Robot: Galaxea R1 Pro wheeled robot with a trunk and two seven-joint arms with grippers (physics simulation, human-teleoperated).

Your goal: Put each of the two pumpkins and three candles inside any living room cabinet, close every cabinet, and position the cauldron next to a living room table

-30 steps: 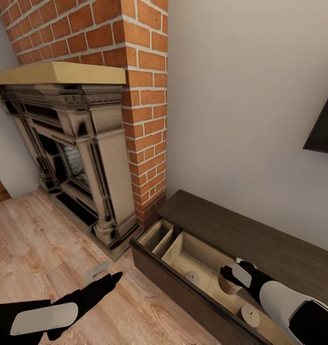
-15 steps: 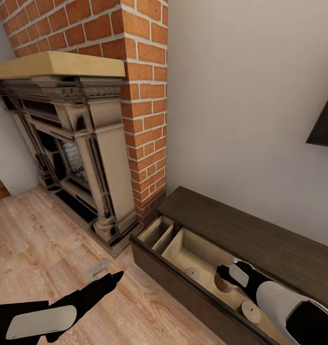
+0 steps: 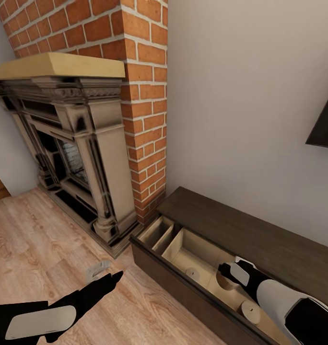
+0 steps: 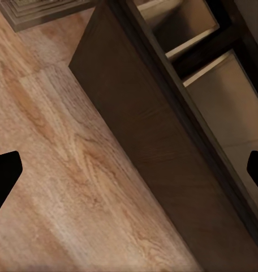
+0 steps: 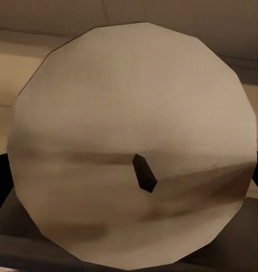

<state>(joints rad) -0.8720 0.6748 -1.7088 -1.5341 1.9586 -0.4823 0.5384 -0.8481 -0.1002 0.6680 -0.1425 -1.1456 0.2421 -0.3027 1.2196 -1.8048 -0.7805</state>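
Observation:
The long, low, dark brown cabinet stands against the wall, and its drawer is pulled open, showing pale insides. Inside the drawer, one candle stands toward the fireplace end and another lies nearer me. My right gripper reaches down into the drawer between them, shut on a third candle. In the right wrist view that candle's beige top and dark wick sit between the gripper. My left gripper hangs open over the wood floor by the cabinet front. The pumpkins and the cauldron are out of view.
A carved fireplace with a tan mantel and a brick chimney stand left of the cabinet. A dark screen hangs on the wall at right. A small floor vent lies near my left gripper.
The view shifted slightly downward a second ago. My right gripper, with the candle, has edged a little along the drawer. The left arm has stayed put.

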